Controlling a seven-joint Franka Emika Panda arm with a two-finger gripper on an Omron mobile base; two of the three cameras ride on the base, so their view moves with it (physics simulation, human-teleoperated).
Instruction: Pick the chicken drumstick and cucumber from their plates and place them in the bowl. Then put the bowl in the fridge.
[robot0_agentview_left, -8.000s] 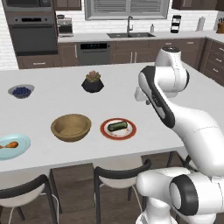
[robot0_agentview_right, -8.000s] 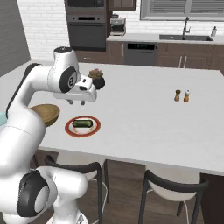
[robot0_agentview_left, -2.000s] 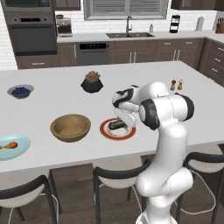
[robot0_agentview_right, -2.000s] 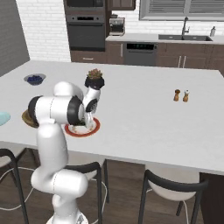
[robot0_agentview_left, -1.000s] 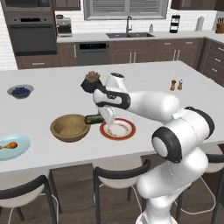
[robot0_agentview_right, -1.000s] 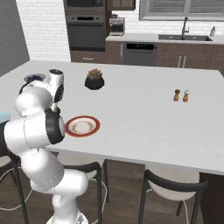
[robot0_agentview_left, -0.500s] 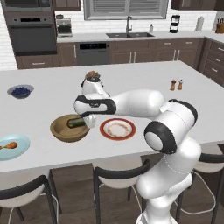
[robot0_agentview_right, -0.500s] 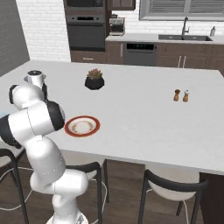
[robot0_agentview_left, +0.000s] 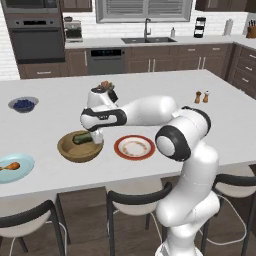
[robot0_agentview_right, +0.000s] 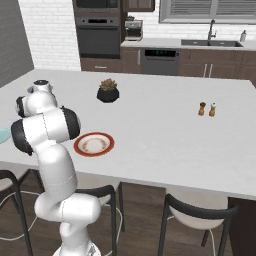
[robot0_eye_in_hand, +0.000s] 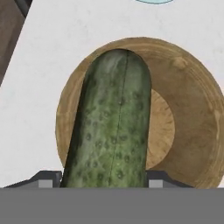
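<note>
Left base view: cucumber (robot0_agentview_left: 82, 137) now over bowl (robot0_agentview_left: 70, 151)

Worktop: wide white island (robot0_agentview_left: 150, 95), running clear across the kitchen.
Wall at 12 o'clock: white brick (robot0_agentview_right: 50, 30), window (robot0_agentview_left: 144, 9) above the sink (robot0_agentview_left: 147, 39).
Oven: dark built-in unit (robot0_agentview_left: 31, 36), 10 o'clock.
Stools: dark-framed seats (robot0_agentview_right: 200, 215), 6 o'clock.
Floor: brown wood (robot0_agentview_right: 135, 235).

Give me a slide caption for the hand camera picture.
The claw holds the cucumber over the wooden bowl on the white counter.
</note>
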